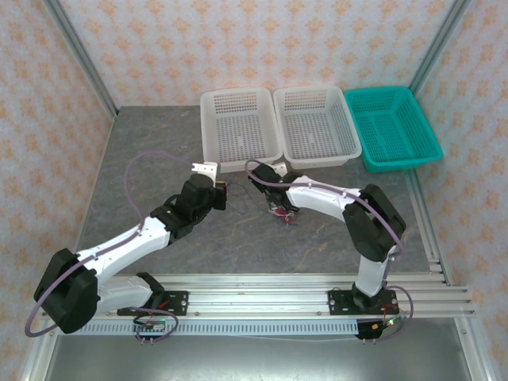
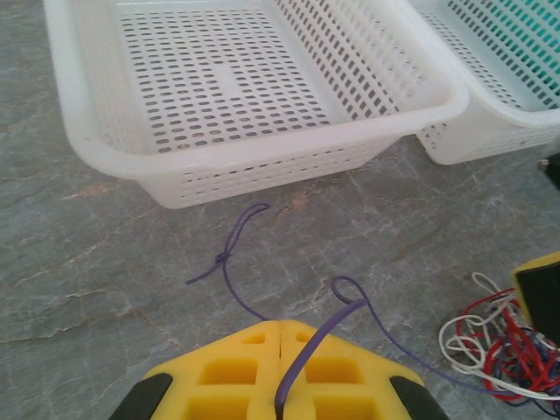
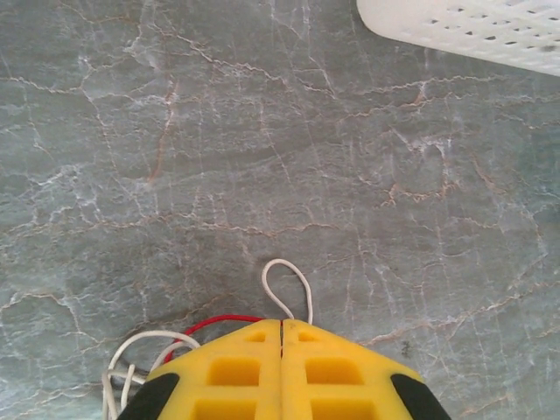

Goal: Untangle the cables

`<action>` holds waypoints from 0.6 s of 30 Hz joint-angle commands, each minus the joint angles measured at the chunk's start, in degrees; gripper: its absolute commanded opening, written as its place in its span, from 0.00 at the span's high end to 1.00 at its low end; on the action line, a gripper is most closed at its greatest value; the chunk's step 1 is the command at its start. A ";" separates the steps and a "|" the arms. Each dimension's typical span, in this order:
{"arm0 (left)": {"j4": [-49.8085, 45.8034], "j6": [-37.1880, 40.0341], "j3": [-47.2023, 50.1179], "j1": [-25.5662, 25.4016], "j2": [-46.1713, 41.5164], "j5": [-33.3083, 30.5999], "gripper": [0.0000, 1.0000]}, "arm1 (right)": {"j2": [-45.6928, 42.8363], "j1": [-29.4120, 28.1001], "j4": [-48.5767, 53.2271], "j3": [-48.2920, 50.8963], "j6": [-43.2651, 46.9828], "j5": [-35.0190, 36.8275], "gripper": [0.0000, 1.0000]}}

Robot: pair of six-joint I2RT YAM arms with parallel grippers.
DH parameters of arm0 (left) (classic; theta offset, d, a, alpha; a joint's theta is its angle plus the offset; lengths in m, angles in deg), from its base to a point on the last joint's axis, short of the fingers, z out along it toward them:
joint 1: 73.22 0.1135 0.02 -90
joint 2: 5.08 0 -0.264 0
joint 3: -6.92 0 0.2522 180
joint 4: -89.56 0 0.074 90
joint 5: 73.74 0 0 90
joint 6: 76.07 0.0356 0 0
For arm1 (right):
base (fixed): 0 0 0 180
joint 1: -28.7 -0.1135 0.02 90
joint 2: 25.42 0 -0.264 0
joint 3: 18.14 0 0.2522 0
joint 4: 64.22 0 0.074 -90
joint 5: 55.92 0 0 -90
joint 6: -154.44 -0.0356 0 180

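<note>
Clamping the left gripper [image 2: 280,337] tight on the purple cable [image 2: 229,262], with the yellow pads [image 2: 254,341] meeting at a seam and the strand rising out of that seam. Looping once just ahead of the tips, then trailing two ways across the grey table [image 2: 87,289]. Running leftward through a small tied kink towards the front wall of the nearer white basket [image 2: 262,166] without touching it. Running rightward into the knot [image 2: 499,346] of red, white and dark strands, which is lying at the lower right, near this claw but apart from it. Pinching the right gripper [image 3: 281,337] fully closed as well, on the white cable [image 3: 287,284], with a narrow loop of it poking out from between the tips and lying flat on the table just ahead. Arcing a red cable [image 3: 219,321] out from under the left-hand pad, against its front edge, beside more white coils bunching at the lower left. Seen from above, lying with the knot on the table just beside the right arm, on the near side of the second white basket [image 1: 316,127] and well apart from the teal basket [image 1: 393,131].
</note>
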 commanded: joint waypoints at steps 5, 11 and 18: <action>-9.05 -6.59 1.72 4.22 -4.36 -7.81 1.00 | -14.30 8.83 -5.39 13.61 -8.94 6.14 1.00; -11.80 -8.69 5.09 8.14 -10.33 -8.33 1.00 | -26.10 24.27 -13.81 29.52 -20.70 1.85 1.00; -14.46 -10.02 5.67 10.34 -12.97 -9.48 1.00 | -30.73 39.33 -18.09 37.09 -25.64 -6.28 1.00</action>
